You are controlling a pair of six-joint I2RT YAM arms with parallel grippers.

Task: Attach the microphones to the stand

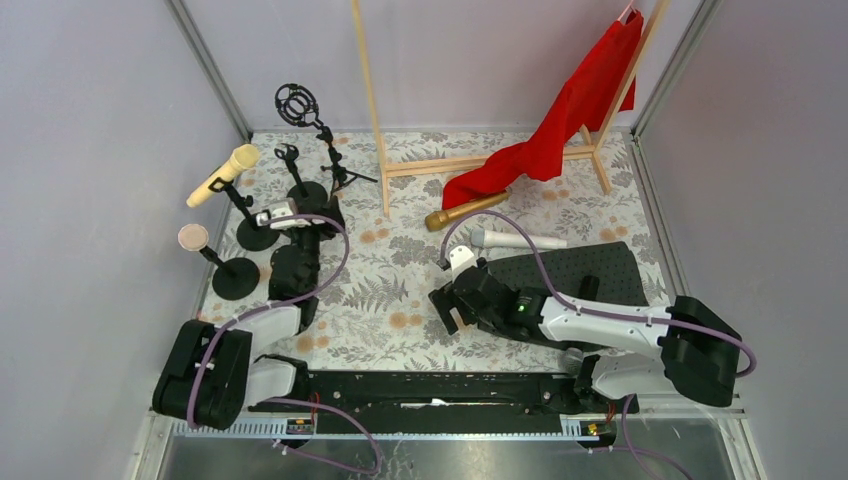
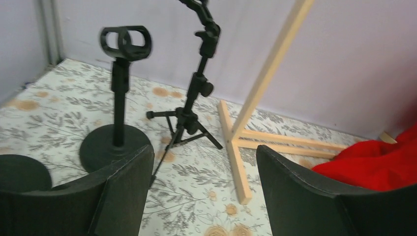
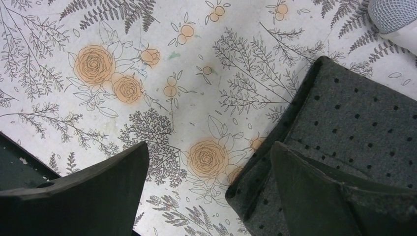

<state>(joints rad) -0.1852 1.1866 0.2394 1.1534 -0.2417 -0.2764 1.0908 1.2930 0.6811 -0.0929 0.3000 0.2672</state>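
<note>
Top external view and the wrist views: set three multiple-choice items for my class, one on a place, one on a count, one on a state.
1. Where is the gold microphone? A clipped upright; B lying on the flowered cover beside the red cloth; C held in the air.
2. How many microphones sit in stands? A none; B four; C two.
3. How are the left tool and right tool? A both open and empty; B both shut on microphones; C both shut, empty.

Key: 1 B, it lies flat by the cloth's lower end. 2 C, the yellow microphone and pink microphone are clipped in, while the gold one and the white microphone lie on the cover. 3 A, each wrist view shows its fingers apart with nothing gripped.
</note>
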